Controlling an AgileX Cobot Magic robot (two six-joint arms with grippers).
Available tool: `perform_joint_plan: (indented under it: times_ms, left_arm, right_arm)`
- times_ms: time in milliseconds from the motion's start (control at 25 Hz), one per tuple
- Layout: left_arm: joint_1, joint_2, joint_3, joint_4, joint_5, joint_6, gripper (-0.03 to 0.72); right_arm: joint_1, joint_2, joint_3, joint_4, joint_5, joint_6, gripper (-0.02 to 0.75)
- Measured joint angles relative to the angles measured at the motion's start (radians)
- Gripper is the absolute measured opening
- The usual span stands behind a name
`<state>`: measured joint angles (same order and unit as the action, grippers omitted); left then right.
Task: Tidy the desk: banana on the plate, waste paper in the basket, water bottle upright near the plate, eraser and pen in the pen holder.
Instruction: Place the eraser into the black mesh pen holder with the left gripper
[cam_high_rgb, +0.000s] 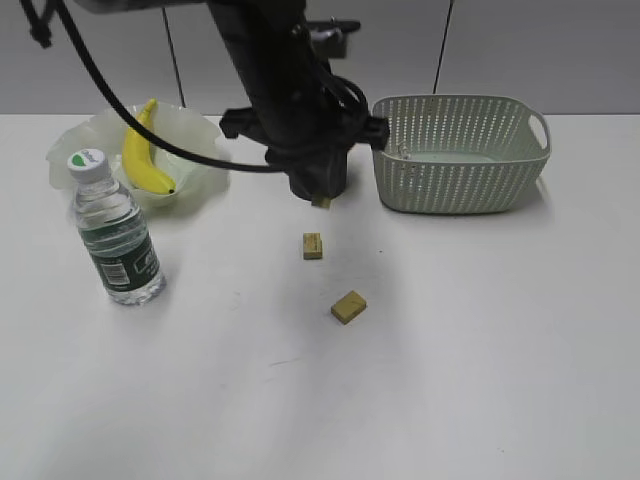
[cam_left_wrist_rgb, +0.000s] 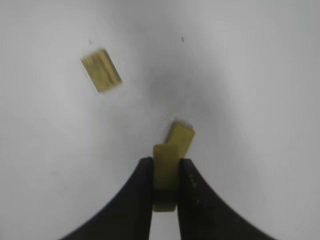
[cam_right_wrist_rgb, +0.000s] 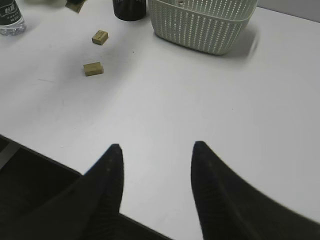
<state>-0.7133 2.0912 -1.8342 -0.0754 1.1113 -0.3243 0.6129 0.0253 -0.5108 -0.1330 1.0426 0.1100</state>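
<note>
Now | left gripper (cam_left_wrist_rgb: 165, 182) clamps eraser (cam_left_wrist_rgb: 165, 175) | above desk (cam_left_wrist_rgb: 250, 75)

The front half of the desk (cam_high_rgb: 480, 380) is open surface, giving unobstructed passage from the near edge. Two small yellow erasers (cam_high_rgb: 313, 245) (cam_high_rgb: 348, 306) lie apart in the centre, with a gap between them. On the left, the water bottle (cam_high_rgb: 115, 235) stands upright just in front of the plate (cam_high_rgb: 200, 135), which holds the banana (cam_high_rgb: 143, 155). The left arm (cam_high_rgb: 290, 90) occupies the middle rear, blocking the corridor between plate and basket (cam_high_rgb: 455, 150). To the right of the basket, and in front of it, the surface is free.
</note>
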Motion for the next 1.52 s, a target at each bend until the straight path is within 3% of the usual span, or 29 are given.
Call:
perform_joint_plan:
  times_ms: [280,760,960,1520]
  left_arm:
    - [0.109,-0.024,0.0,0.004,-0.265,0.002,0.1]
    - [0.148,0.015,0.0,-0.035,-0.696,0.002,0.1]
    - [0.148,0.079,0.001,-0.028,-0.752,0.002,0.1]
    - [0.148,0.148,0.001,0.123,-0.775,0.002,0.1]
  right_arm:
    - [0.0,0.0,0.0,0.0,0.0,0.0,0.361]
    - [0.0,0.0,0.0,0.0,0.0,0.0,0.362]
    - [0.0,0.0,0.0,0.0,0.0,0.0,0.362]
    - [0.0,-0.001,0.0,0.0,0.0,0.0,0.361]
